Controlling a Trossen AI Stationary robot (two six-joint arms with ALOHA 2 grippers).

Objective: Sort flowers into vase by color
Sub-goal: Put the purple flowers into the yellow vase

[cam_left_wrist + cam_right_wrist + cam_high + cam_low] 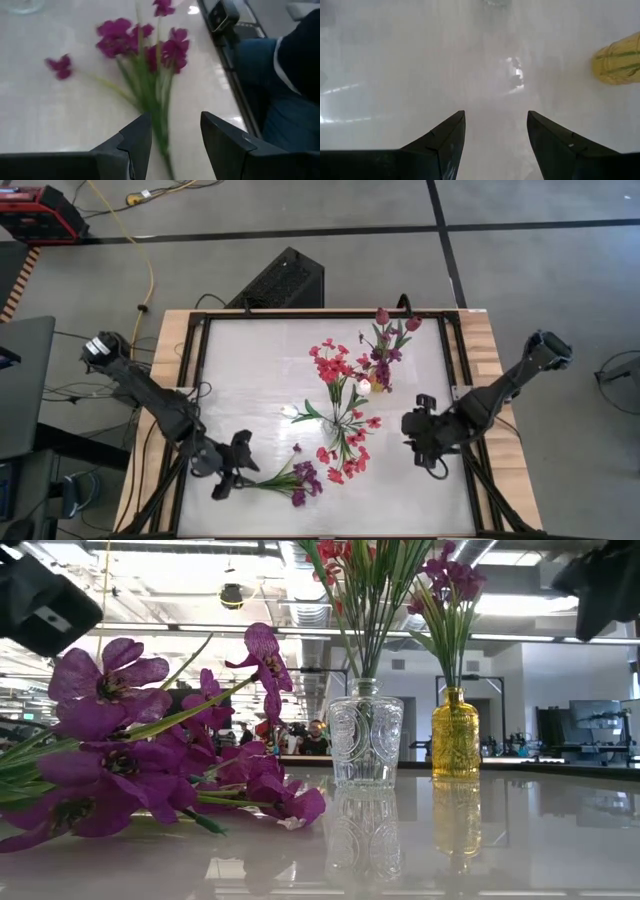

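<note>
The purple flowers [298, 478] lie flat on the table [240, 370] just beside the left gripper [232, 477], whose jaws stand part open and empty. Light, floppy and slippery, they look best pinched at the bunched green stalks. The right gripper [412, 442] waits, also open.

Overhead straight down, low level across tabletop, two wrist close-ups; purple flowers [150, 760] shared.

The table [250, 370] top is glossy white — smooth enough to mirror both vases. The clear vase [366, 740] looks like pressed glass (embossed ovals), the amber vase [455, 733] like ribbed glass. Purple flowers [150, 755] have matt, cloth-like petals; the table's side rails look like pale wood.
</note>
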